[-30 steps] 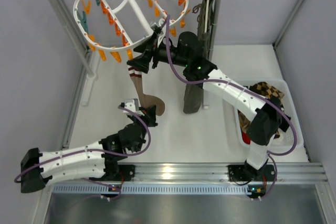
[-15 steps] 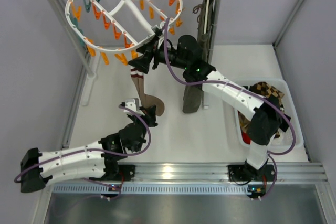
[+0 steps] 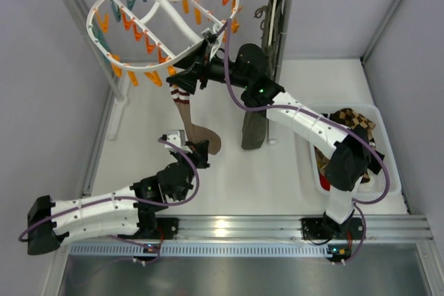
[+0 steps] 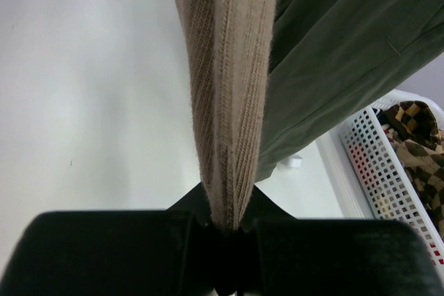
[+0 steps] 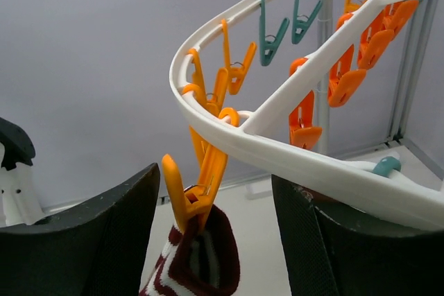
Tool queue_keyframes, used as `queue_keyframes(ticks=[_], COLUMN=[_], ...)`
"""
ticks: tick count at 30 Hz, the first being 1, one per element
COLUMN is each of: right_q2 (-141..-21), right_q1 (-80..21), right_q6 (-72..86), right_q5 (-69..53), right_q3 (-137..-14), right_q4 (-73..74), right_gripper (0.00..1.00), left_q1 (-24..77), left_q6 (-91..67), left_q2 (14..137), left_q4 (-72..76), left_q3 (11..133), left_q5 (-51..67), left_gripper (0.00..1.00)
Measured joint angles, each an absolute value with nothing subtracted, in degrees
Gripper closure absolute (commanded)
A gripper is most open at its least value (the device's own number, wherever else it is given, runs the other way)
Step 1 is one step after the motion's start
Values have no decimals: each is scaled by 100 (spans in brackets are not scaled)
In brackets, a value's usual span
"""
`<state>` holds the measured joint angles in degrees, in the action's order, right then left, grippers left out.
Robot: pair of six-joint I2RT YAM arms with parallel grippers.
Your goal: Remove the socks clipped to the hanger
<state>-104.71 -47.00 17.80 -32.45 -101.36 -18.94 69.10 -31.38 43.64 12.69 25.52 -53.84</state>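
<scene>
An olive-grey garment (image 3: 255, 126) hangs just right of the tan sock (image 3: 186, 112), which dangles from an orange clip (image 5: 198, 188) on the white hanger (image 5: 291, 161) at upper left. The right gripper (image 5: 211, 216) stands wide open either side of that clip; the left gripper (image 4: 225, 230) is clamped on the sock's lower end. The white basket (image 4: 368, 164) at right holds argyle socks (image 4: 413, 136).

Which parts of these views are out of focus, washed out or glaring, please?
Left wrist view: the tan sock shows crisp ribbing, the left gripper pinching it is a soft black blur, and the table washes out white. Right wrist view: hanger sharp, the right gripper dark and underlit. Top view: glare on the aluminium rail.
</scene>
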Motion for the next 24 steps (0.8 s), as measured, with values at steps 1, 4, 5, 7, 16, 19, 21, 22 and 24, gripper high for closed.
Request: queue_keyframes(ticks=[1,4,5,7,16,19,21,22,24], right_q2=[-10477,-10541,-10571,-10615,-10659,-10659,-10659,-10659,-10659], right_q1=[-4700,-4689,-4685,-4681,-4678,-4672,-4672,-4670,-4670], right_q6=[1824,1962,1979,2053,2270,2320,2366,2388,2414], right_q5=[-3284,-3365,-3391,-3424,-3439,-3430,-3417,-3417,-3411], right_q3=[-10136,-10178,-10215,-10250,-10256,-10256,-10256,-10256,-10254], right_q4=[-1927,-2023,-2038,-2062,-2244,-2329,-2418,-2460,-2532], right_gripper=[43,49,52,60,70,80,84,89,94], left_q1=[6912,6910,6910,6910,6912,6912,6912,6912,6912], left_q6=[-3142,-3142,-3142,-3142,-3140,-3138,-3140,-3140,-3140], left_q2=[4364,4364,4364,4364,4392,4416,4429,4438,4449], left_q4=[1269,1269,1269,1269,1256,1234,1229,1227,1216], left_q3=[2552,2552,2552,2554,2626,2626,2626,2626,2626], left_q5=[-5360,-5334,-5332,-5334,-5336,-5334,-5334,-5334,-5334], left_gripper=[100,100,100,100,100,100,100,100,100])
